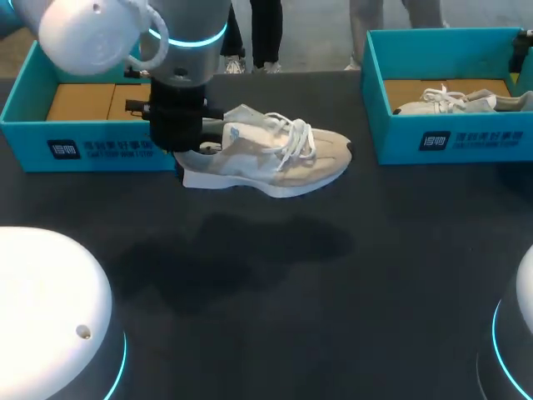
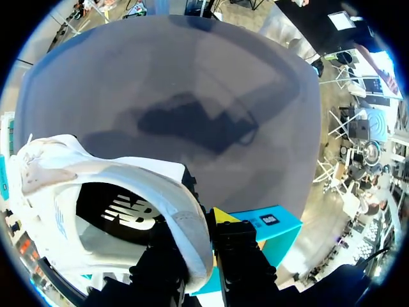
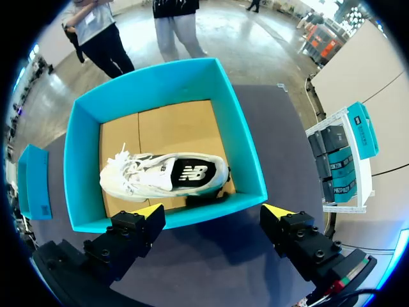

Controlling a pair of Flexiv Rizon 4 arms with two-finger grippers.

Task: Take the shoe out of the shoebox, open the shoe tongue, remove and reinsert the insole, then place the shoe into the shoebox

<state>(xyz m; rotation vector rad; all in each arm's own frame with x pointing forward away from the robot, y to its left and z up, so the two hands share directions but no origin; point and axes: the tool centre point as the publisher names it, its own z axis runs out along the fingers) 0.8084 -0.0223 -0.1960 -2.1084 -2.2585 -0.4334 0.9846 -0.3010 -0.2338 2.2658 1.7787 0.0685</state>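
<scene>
Biggest risk, in my judgement: the shoe (image 1: 275, 154) hangs in the air over the table (image 1: 400, 250), its shadow lying well apart from it, and it is carried by the heel rim only. If it slips, it falls on the table and prob. rolls on its side. Cause would be the long toe end, which has no support. W/ a quick move the shoe can swing or turn in the pinch.

Next risk: the heel is just beside the front wall of L shoebox (image 1: 92, 148), so a move backward could knock the shoe against it.

Smaller risk: the rim is soft and can fold, which makes the hold weak.

L gripper (image 2: 199, 243) is closed narrow on this rim, one finger inside the shoe and one outside.

Around: R shoebox (image 1: 466, 137) stands well apart from the shoe, beyond its toe, w/ a second shoe (image 3: 163, 174) inside. R gripper (image 3: 214, 214) hangs above that box, fingers spread wide, holding nothing. Only L shoebox is near enough to the shoe to stand in the way.
</scene>
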